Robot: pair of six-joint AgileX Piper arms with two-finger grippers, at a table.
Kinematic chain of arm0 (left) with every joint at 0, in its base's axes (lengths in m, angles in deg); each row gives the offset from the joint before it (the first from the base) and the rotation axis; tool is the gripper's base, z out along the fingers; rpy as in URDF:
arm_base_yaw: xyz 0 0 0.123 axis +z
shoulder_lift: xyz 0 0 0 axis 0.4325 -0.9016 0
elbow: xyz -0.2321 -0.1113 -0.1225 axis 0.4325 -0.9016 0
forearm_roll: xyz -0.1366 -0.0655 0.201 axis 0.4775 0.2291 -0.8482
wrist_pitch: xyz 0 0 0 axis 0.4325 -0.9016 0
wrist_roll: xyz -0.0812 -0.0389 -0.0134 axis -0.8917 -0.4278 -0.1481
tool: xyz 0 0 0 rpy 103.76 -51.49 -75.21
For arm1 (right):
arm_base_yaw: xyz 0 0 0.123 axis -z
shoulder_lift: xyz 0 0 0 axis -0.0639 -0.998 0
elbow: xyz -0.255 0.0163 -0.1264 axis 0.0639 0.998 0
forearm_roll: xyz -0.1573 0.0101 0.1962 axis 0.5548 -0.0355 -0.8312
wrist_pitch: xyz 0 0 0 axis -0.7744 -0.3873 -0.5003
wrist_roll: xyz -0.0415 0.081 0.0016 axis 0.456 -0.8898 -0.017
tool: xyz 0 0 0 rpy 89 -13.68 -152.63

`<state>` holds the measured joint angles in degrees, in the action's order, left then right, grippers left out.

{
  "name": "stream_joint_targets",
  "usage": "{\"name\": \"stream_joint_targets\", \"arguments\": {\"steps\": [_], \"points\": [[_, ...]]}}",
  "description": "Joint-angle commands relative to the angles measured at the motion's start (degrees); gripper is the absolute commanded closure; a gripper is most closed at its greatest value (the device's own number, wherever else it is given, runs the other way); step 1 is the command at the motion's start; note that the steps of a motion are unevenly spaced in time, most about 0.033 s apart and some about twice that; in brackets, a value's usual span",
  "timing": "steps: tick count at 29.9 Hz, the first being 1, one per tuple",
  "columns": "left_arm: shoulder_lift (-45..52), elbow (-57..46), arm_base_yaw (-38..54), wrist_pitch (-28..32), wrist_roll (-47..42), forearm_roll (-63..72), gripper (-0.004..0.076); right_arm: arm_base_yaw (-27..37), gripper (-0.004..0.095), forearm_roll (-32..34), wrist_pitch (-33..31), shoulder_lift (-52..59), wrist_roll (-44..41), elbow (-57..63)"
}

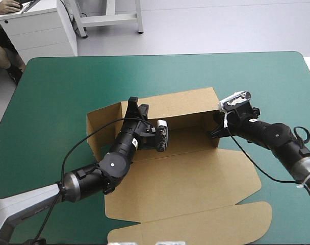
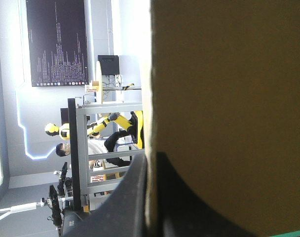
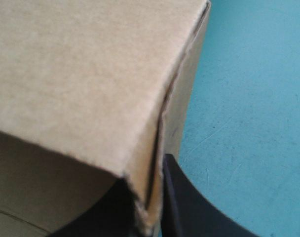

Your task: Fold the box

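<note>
The brown box (image 1: 185, 173) lies mid-table with its back wall (image 1: 180, 104) and side walls raised, and its wide lid flat toward the near edge. My left gripper (image 1: 135, 107) is at the left end of the back wall. In the left wrist view the box (image 2: 229, 98) shows as a board edge running between the two black fingers, the left gripper (image 2: 150, 160) shut on it. My right gripper (image 1: 215, 131) is at the box's right wall. In the right wrist view the right gripper (image 3: 146, 173) pinches the box (image 3: 81, 74) at a doubled corner edge.
The teal-green table (image 1: 53, 92) shows bare cover left of, behind and right of the box, also the table (image 3: 248, 98) beside the right gripper. The box's left flap (image 1: 99, 127) stands splayed outward. The lid's tongue (image 1: 196, 227) reaches the near edge.
</note>
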<state>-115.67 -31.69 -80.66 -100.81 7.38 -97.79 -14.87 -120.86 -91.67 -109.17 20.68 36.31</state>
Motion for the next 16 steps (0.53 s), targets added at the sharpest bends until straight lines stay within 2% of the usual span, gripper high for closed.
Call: {"name": "stream_joint_targets", "arguments": {"steps": [1, 3, 5, 6, 10, 12, 13, 16], "points": [[1.71, 1.69, -0.22, -1.20, -0.88, -5.40, 0.0732, -0.02, 0.0923, -1.98, -1.05, 1.70, 1.78, -1.49], [1.71, 1.69, -0.22, -1.61, -0.88, -5.40, 0.0717, -0.02, 0.0927, -1.99, -1.05, 1.70, 1.88, -1.49], [1.71, 1.69, -0.22, -1.61, -0.88, -5.40, 0.0639, -0.02, 0.0927, -1.99, -1.05, 1.70, 1.88, -1.49], [1.71, 1.69, -0.22, -1.61, -0.88, -5.40, 0.0573, -0.02, 0.0927, -1.99, -1.05, 1.70, 1.88, -1.49], [1.71, 1.69, -0.22, -3.01, -4.20, -5.40, 0.0218, -0.02, 0.0927, -2.11, -1.40, 1.61, 1.55, -1.49], [1.71, 1.69, -0.22, -4.46, -5.71, -5.40, 0.0094, -0.02, 0.0926, -2.11, -1.54, 1.61, 1.30, -1.49], [1.71, 1.69, -0.22, -5.32, -5.61, -5.40, 0.0051, -0.02, 0.0926, -2.19, -1.54, 1.61, 1.07, -1.49], [1.71, 1.69, -0.22, -5.51, -5.61, -5.40, 0.0044, -0.02, 0.0926, -2.34, -1.42, 1.61, 0.70, -1.49]]}}
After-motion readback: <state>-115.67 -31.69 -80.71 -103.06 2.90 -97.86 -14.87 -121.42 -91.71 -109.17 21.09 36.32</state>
